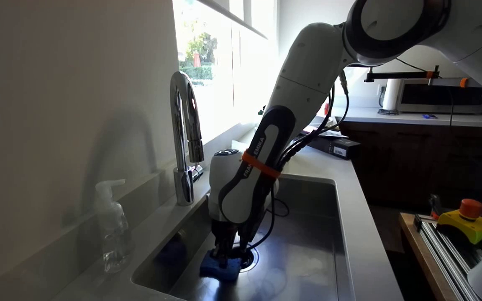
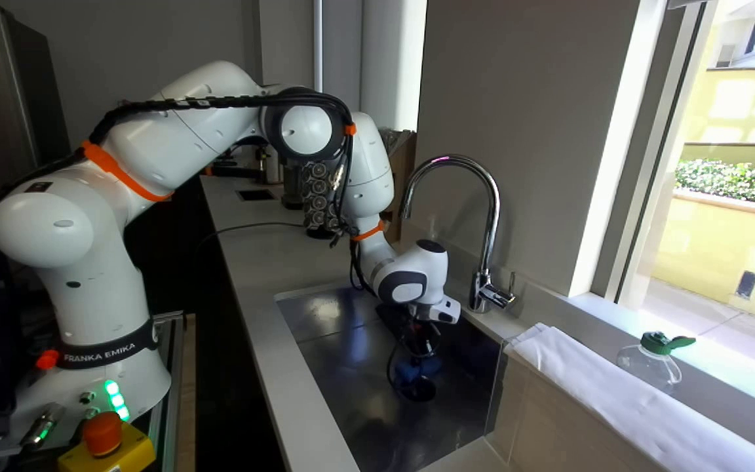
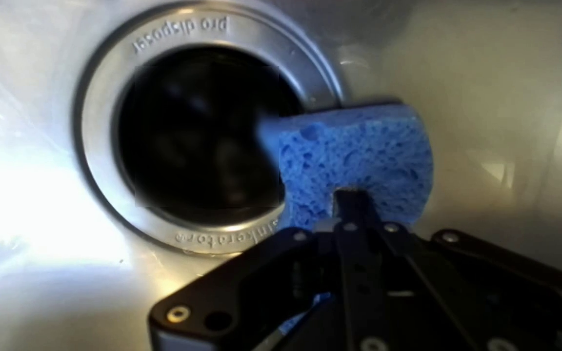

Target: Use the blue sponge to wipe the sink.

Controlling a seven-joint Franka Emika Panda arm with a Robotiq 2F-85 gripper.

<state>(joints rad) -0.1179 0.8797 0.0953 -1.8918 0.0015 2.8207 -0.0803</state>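
The blue sponge (image 3: 359,156) lies at the sink floor next to the round drain (image 3: 99,141). One corner of it reaches over the drain opening in the wrist view. The sponge also shows in both exterior views (image 1: 219,269) (image 2: 410,370). My gripper (image 3: 351,207) points down and is shut on the sponge, with a fingertip pressed into its top face; the far fingertip is hidden. The gripper shows in both exterior views (image 1: 224,256) (image 2: 423,347), low inside the steel sink (image 1: 308,246) (image 2: 345,367). The arched chrome faucet (image 1: 177,138) (image 2: 492,203) stands behind the sink.
A clear soap bottle (image 1: 114,238) stands on the counter beside the sink. A white cloth or paper (image 2: 639,400) and a green-capped bottle (image 2: 653,364) lie near the window. The sink walls and rim (image 1: 343,234) surround the gripper. A cable loop (image 1: 271,225) hangs beside the wrist.
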